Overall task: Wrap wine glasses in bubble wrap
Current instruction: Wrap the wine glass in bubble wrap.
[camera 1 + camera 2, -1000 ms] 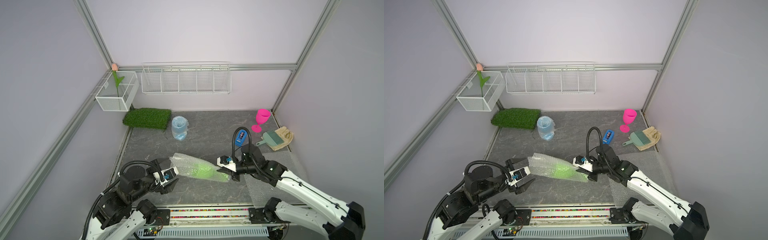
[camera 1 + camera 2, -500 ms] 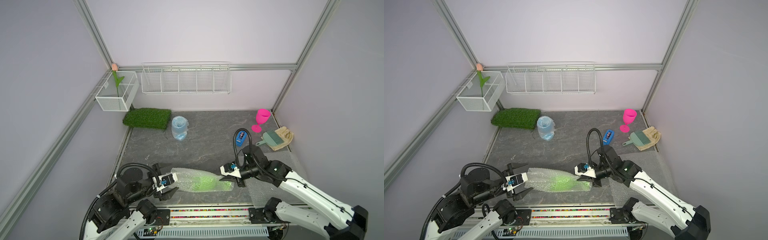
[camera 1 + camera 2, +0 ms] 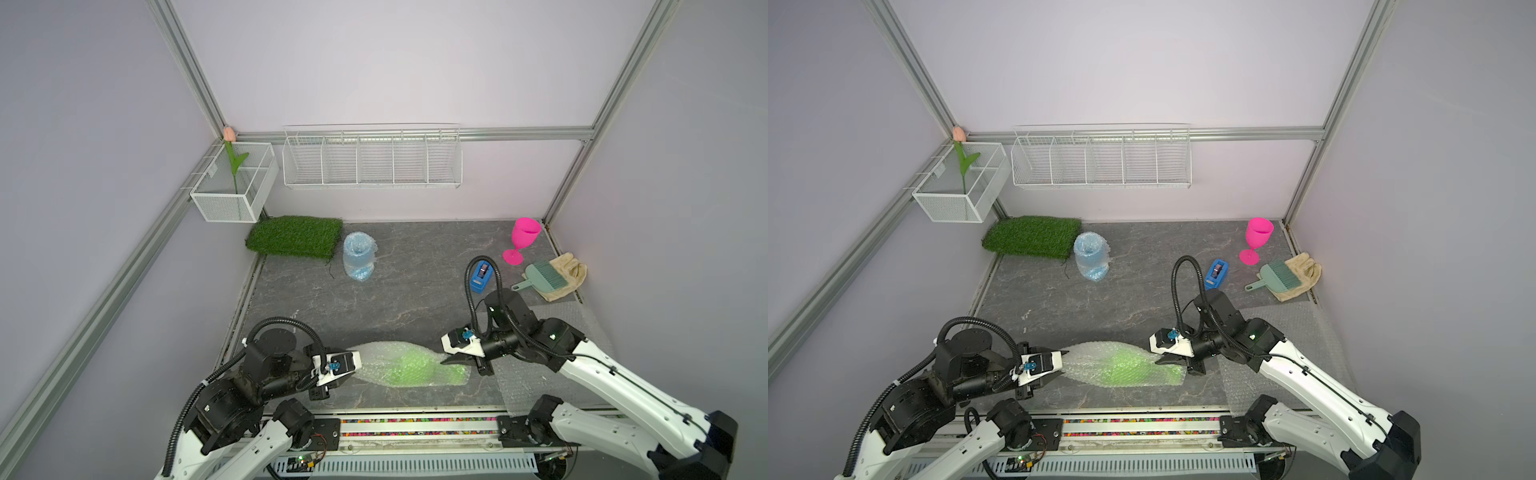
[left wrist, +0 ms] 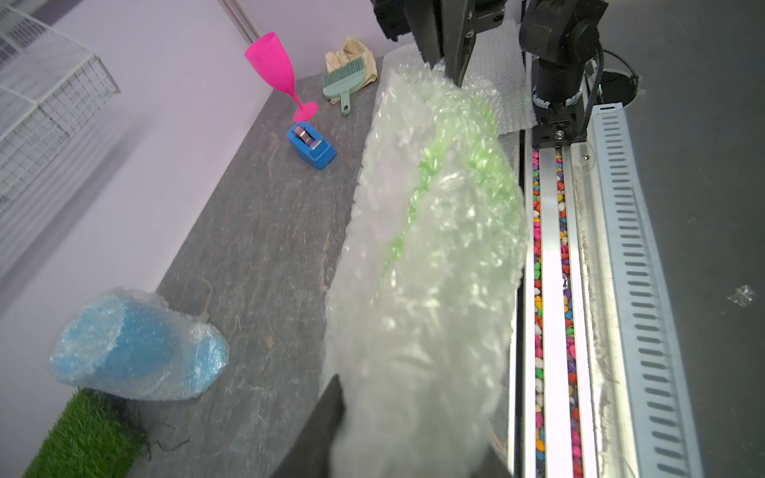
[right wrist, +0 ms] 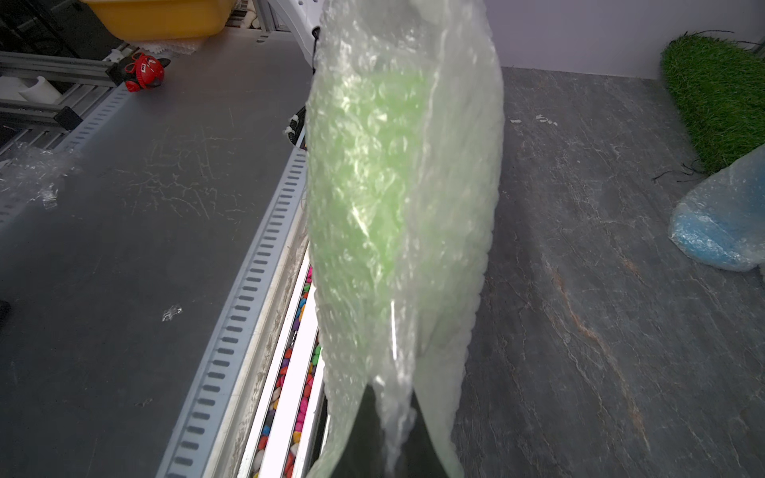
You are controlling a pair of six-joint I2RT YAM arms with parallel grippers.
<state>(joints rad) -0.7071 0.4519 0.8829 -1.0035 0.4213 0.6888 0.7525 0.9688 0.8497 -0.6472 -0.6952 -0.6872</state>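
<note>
Blue goblet (image 3: 359, 255) is wrapped; green goblet (image 3: 409, 368) lies rolled in bubble wrap (image 3: 374, 356), right gripper (image 3: 457, 360) pinching its end, left gripper (image 3: 1054, 371) grip unclear; pink goblet (image 3: 524, 239) far right awaits wrapping

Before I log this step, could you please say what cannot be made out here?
- Green goblet: stem and foot blurred by the bubble wrap, in all views.
- Left gripper: fingertips buried in that wrap in its wrist view; grip unclear.
- Blue goblet: wrapped too, outline veiled, in both top views.
</note>
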